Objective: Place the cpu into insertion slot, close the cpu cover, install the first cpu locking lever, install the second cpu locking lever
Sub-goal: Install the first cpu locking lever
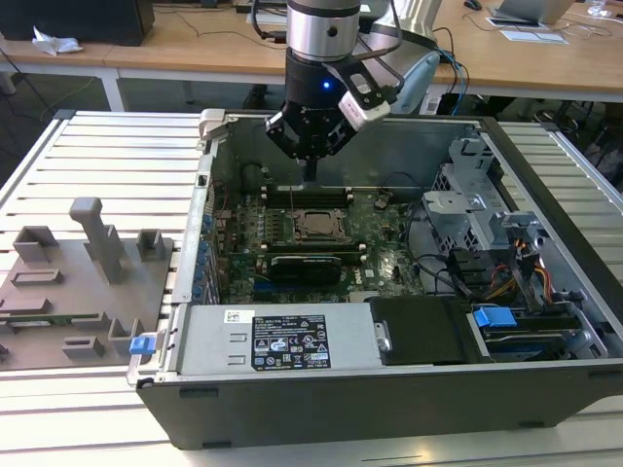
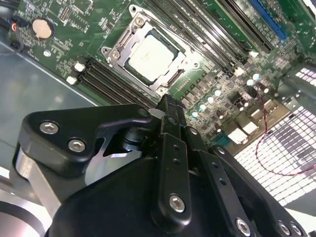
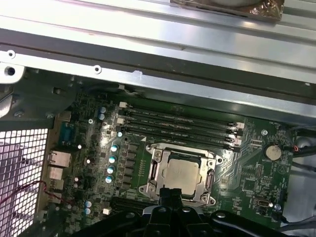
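Note:
The cpu (image 2: 150, 54) (image 3: 180, 174) lies flat in the insertion slot (image 1: 313, 226) on the green motherboard, its silver-grey top showing. The cpu cover (image 2: 120, 45) (image 3: 154, 170), a silvery frame, lies down around the chip in both wrist views. I cannot tell how the locking levers stand. My gripper (image 1: 310, 175) (image 2: 168, 102) (image 3: 170, 193) hangs above the board right over the socket. Its black fingers are pressed together with nothing between them.
The open computer case (image 1: 292, 399) walls in the board. A black graphics card (image 1: 304, 265) lies just in front of the socket, long memory slots (image 3: 177, 126) behind it. A drive cage and cables (image 1: 477, 243) fill the exterior view's right. A grey fixture plate (image 1: 68, 292) lies outside at left.

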Robot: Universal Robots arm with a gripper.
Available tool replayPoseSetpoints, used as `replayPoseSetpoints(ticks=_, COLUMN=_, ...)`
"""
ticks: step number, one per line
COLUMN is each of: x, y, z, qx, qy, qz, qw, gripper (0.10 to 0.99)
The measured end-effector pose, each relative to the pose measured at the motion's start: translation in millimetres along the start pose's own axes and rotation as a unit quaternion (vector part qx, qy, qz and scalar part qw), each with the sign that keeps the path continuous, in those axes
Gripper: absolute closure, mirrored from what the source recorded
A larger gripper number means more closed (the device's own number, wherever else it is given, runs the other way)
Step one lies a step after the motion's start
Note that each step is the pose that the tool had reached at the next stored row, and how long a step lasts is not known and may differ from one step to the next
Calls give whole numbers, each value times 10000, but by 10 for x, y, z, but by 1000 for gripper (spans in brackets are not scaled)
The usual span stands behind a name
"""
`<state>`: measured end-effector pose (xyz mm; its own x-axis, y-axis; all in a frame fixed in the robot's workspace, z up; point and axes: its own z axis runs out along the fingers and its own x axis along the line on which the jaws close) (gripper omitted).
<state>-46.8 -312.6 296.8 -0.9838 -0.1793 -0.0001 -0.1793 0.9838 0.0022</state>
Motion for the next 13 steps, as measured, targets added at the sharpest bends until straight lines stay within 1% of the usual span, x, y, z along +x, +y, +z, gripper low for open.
replayPoseSetpoints(ticks=1, x=0, y=0, z=0, qx=0, qy=0, qz=-48, qw=10000, gripper=980)
replayPoseSetpoints(ticks=4, x=0, y=0, z=0, qx=0, qy=0, qz=-302, qw=9995, gripper=980)
replayPoseSetpoints(ticks=5, x=0, y=0, z=0, qx=0, qy=1, qz=-400, qw=9992, gripper=980)
replayPoseSetpoints(ticks=7, x=0, y=0, z=0, qx=0, qy=1, qz=-497, qw=9988, gripper=980)
replayPoseSetpoints(ticks=9, x=0, y=0, z=0, qx=0, qy=1, qz=-644, qw=9979, gripper=980)
replayPoseSetpoints(ticks=13, x=0, y=0, z=0, qx=0, qy=1, qz=-677, qw=9977, gripper=980)
